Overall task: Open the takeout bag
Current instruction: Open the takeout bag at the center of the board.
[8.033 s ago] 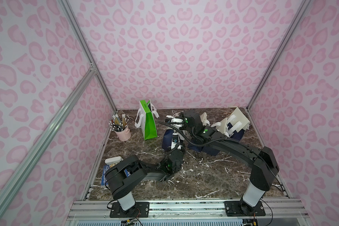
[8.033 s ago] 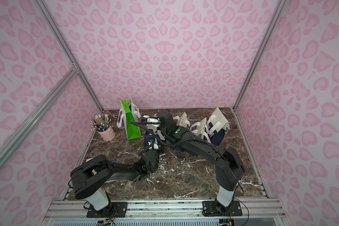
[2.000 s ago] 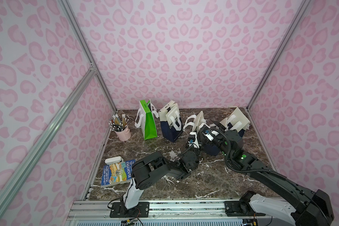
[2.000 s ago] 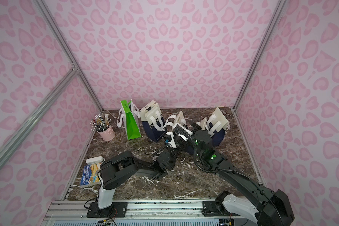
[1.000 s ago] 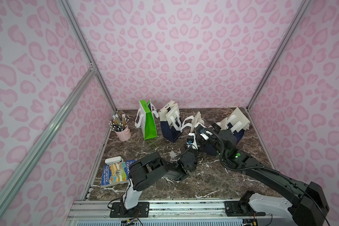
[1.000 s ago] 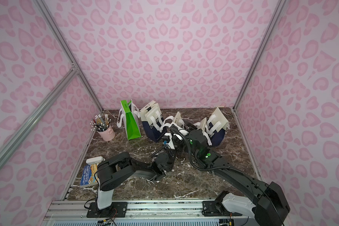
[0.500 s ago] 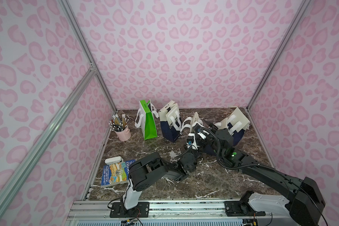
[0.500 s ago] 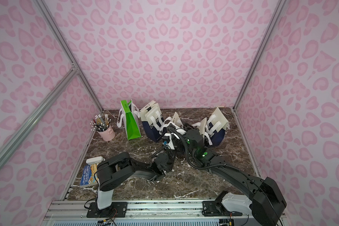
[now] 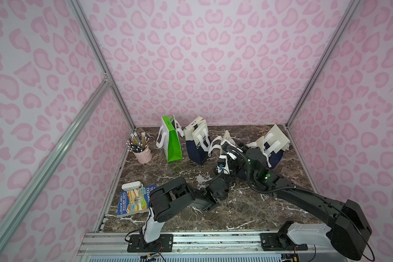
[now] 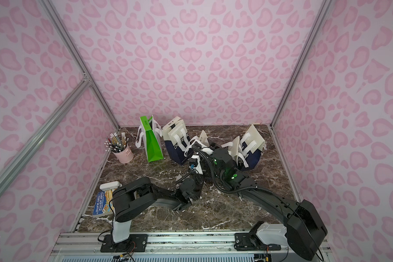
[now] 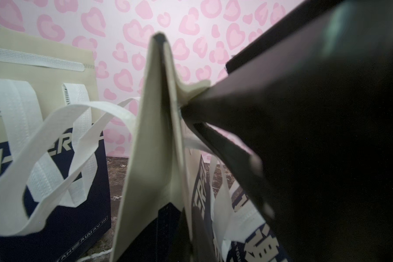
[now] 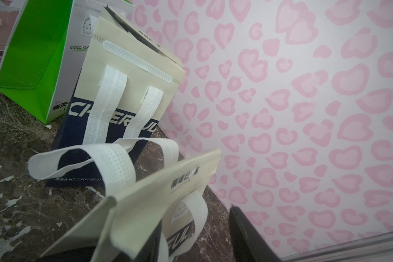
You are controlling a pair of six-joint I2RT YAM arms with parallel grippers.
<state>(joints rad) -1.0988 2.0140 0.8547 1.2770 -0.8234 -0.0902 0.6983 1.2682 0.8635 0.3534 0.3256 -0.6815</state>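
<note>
Cream-and-navy takeout bag [image 12: 157, 188], white handles [image 12: 114, 163]

Matt, woven-textured cloth takeout bag [image 12: 145, 204] on a polished marble-look tabletop [image 9: 236, 215].

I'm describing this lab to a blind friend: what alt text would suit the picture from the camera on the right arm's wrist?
A cream and navy takeout bag with white loop handles fills the foreground. Behind it a matching bag and a green bag stand upright on a dark marble table, against a wall patterned with pink hearts.
</note>
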